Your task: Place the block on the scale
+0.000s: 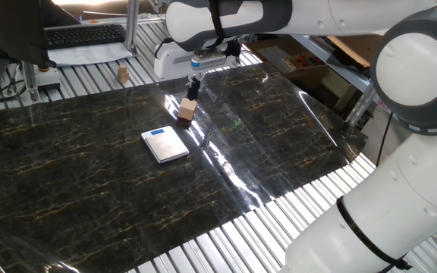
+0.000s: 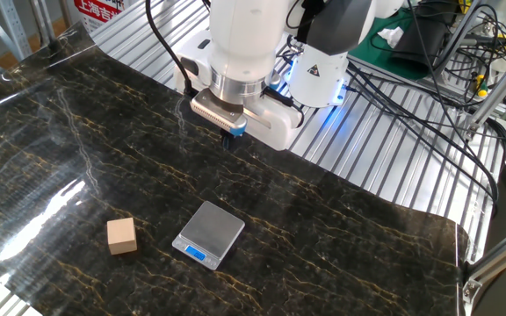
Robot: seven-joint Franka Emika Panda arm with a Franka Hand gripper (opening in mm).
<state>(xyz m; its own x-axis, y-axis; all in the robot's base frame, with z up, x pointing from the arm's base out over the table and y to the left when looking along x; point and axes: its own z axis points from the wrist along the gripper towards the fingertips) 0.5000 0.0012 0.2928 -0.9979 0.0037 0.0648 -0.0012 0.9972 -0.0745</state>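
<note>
Block: the small tan wooden cube (image 2: 122, 235) sits bare on the dark marble-patterned desk (image 2: 341, 237), just beside the scale and not touching it.
Scale: the flat silver pocket scale (image 2: 209, 233) lies on the desk with its blue display strip at one edge; its platform is bare.
Gripper: the gripper (image 2: 228, 140) hangs above the desk, well apart from the block and scale in the other fixed view; in one fixed view it lines up over the cube (image 1: 187, 111).
Fingers: dark, short, pointing down; they are pressed together.
Beyond: a keyboard (image 1: 84, 35) and a tinier wooden piece (image 1: 122, 73) lie on the slatted surface behind the desk.
</note>
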